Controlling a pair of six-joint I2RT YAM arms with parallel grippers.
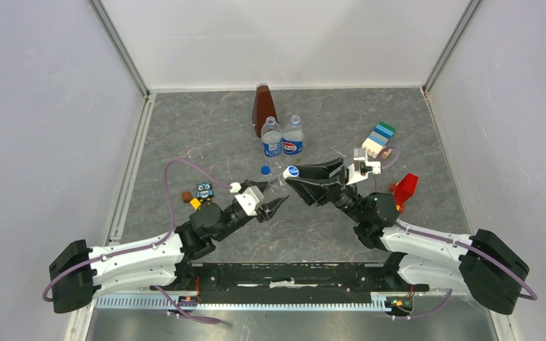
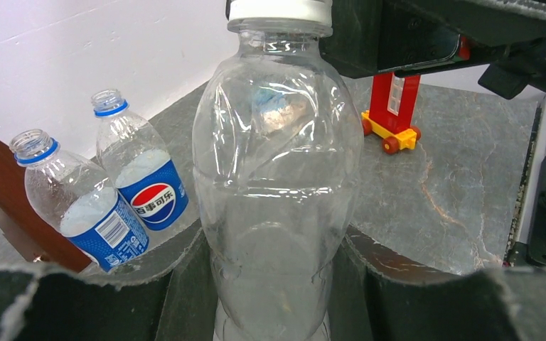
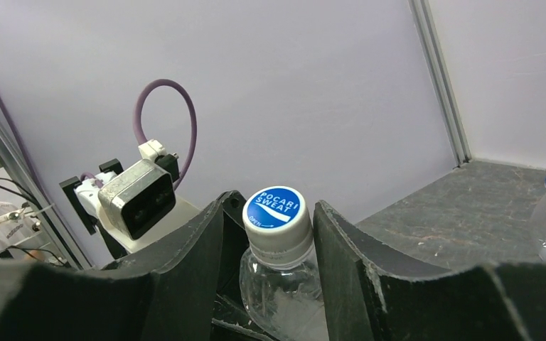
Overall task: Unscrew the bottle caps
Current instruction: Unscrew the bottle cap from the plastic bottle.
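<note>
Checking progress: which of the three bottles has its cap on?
The unlabelled bottle in the left gripper, white cap on; the two blue-labelled bottles stand open.

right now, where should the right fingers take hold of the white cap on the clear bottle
By its round side wall, one finger each side, coming in from the side: the white cap stands clear above the neck of the clear bottle, whose body the left fingers hold.

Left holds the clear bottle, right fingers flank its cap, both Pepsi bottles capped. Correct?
No: both Pepsi bottles are uncapped; the left wrist view shows their necks open. Otherwise right: left fingers hold the clear bottle, right fingers flank its cap.
</note>
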